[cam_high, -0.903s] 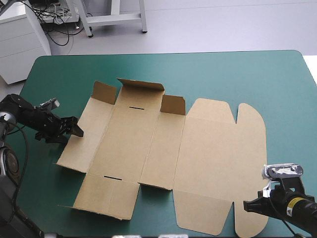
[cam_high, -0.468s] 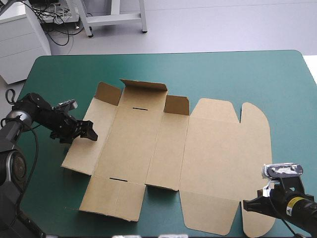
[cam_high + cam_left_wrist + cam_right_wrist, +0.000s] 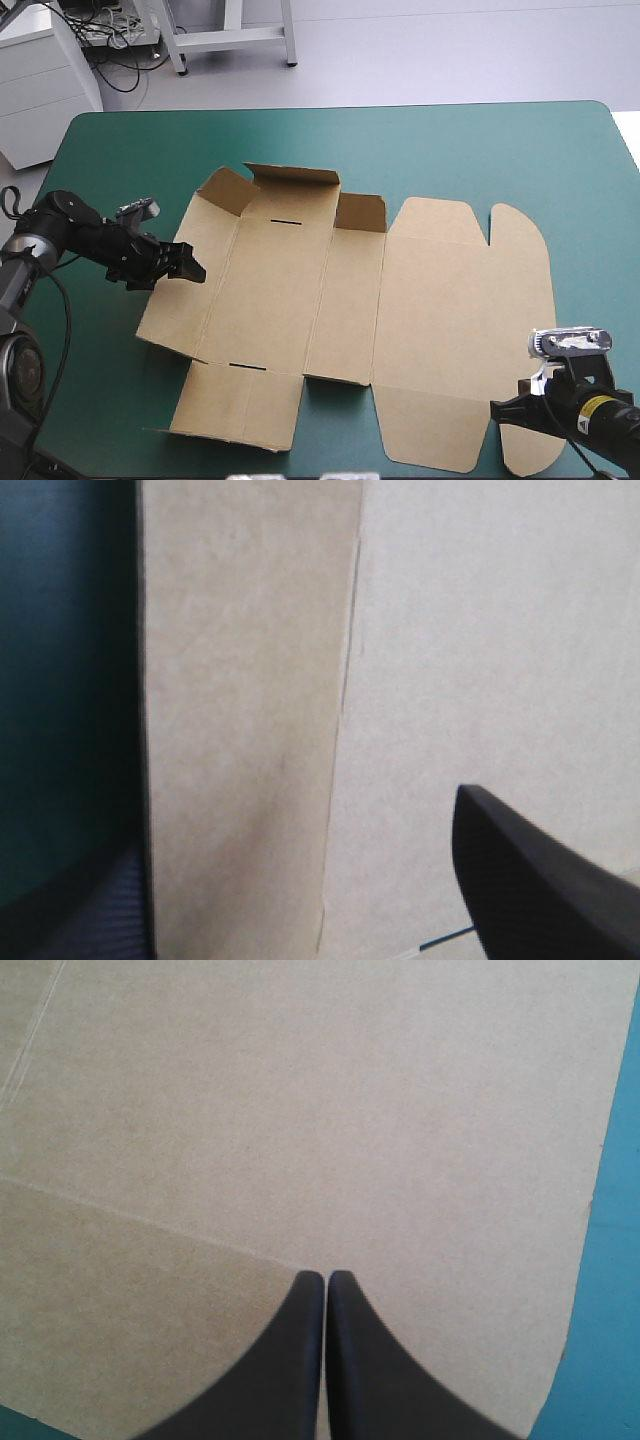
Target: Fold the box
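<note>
The brown box [image 3: 400, 300] lies as a cut sheet on the teal-green table [image 3: 450, 150], mostly flat. Its three short far flaps stand raised, and the left side panel is tilted up a little. My left gripper [image 3: 192, 264] is open at that panel's outer edge. In the left wrist view, the left gripper [image 3: 295, 825] has the board [image 3: 480, 630] between its spread fingers, one finger [image 3: 540, 880] over the sheet. My right gripper [image 3: 500, 413] is shut at the near right corner of the lid. In the right wrist view, the right gripper [image 3: 324, 1278] points across the plain board [image 3: 300, 1110].
The sheet's near flaps reach close to the table's near edge. Bare teal-green cover shows beyond the far flaps and along the right side. A strip of cover [image 3: 610, 1260] shows beside the lid's edge in the right wrist view.
My left gripper has moved right, and the whole sheet has slid right and nearer with it. The left panel has tilted up. The right gripper has stayed in place.
</note>
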`<action>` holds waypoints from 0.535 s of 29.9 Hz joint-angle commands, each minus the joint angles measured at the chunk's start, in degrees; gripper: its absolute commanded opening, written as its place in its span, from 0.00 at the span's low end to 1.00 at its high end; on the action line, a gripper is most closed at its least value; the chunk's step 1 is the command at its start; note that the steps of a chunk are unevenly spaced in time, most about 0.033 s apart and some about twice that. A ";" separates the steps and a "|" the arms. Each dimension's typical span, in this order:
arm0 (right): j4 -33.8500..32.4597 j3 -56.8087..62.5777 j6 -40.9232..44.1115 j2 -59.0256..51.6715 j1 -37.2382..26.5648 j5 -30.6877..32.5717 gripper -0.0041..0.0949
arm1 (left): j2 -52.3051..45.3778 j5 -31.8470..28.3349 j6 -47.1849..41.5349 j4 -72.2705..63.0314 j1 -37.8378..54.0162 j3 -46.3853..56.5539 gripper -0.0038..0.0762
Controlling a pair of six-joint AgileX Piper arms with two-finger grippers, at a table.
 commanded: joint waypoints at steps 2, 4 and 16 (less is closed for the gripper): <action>-0.64 -1.52 -0.09 0.18 -0.26 -2.98 0.04 | -5.72 6.28 -0.60 -2.92 -0.32 1.63 0.70; -0.64 -1.52 -0.09 0.18 -0.26 -3.41 0.04 | -6.08 6.28 -0.60 -3.42 -0.32 3.27 0.70; -0.64 -1.52 -0.35 0.18 -0.26 -3.56 0.04 | -6.08 6.07 -5.81 2.66 -5.59 5.12 0.70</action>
